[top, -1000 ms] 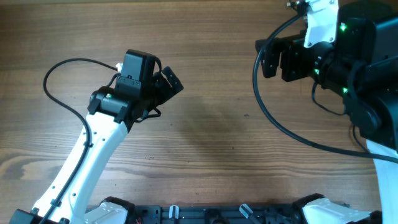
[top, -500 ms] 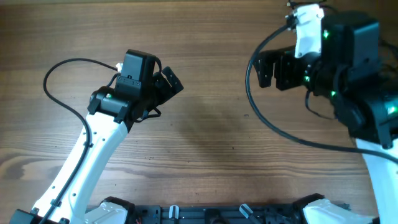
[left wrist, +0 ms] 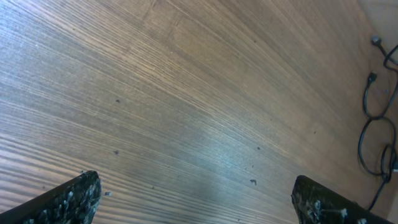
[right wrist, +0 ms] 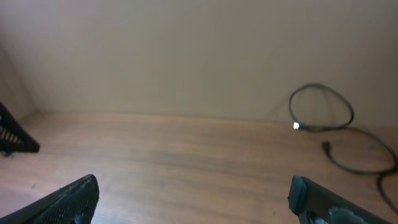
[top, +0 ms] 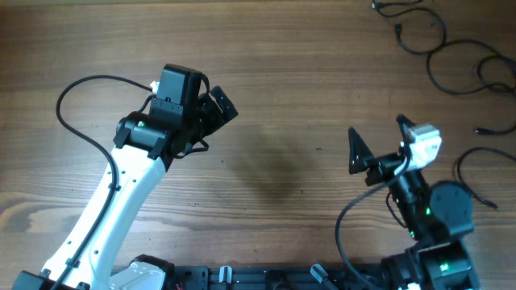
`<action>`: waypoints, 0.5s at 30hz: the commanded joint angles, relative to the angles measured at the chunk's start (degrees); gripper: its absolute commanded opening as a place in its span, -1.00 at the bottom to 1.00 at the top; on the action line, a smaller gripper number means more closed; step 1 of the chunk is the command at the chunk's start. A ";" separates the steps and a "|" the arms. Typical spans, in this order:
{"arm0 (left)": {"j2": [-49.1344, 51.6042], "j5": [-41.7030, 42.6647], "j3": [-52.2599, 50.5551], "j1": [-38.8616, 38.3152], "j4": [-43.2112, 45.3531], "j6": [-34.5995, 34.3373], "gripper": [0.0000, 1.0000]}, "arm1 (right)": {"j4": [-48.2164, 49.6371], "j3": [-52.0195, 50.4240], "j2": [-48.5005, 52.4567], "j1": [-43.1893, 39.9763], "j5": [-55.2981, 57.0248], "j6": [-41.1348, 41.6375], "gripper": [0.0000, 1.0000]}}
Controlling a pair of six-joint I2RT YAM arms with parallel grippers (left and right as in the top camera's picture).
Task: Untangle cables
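Several thin black cables (top: 453,68) lie in loose loops on the wooden table (top: 282,48), gathered toward its far right corner, with one more loop lower along the right edge beside the right arm (top: 423,209). Neither arm touches them. The left gripper (top: 216,113) hangs over bare wood in the left half of the table, well apart from the cables; from the left wrist camera its two fingers (left wrist: 78,199) sit at the bottom corners of the view, spread wide with nothing between them, and the cables (left wrist: 361,146) show only as curls and a small plug at the far right edge. The right gripper (top: 359,153) is near the front right of the table, raised and tilted so that its camera looks along the wood toward a pale wall (right wrist: 186,50). Its fingers (right wrist: 71,199) are likewise far apart and empty. In that view the cables (right wrist: 321,86) rest on the table at the right, near the wall, one round loop ending in a pale shiny tip (right wrist: 296,126), with a dark plug just beside it.
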 commanded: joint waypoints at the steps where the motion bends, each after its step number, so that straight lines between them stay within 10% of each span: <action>1: -0.13 -1.18 0.61 -0.13 0.13 0.87 1.00 | 1.66 -6.14 -7.85 -1.25 -0.04 -0.17 0.99; 15: -0.13 -1.18 0.61 -0.13 0.15 0.87 1.00 | 3.04 -22.21 -24.26 -2.01 2.05 -0.17 1.00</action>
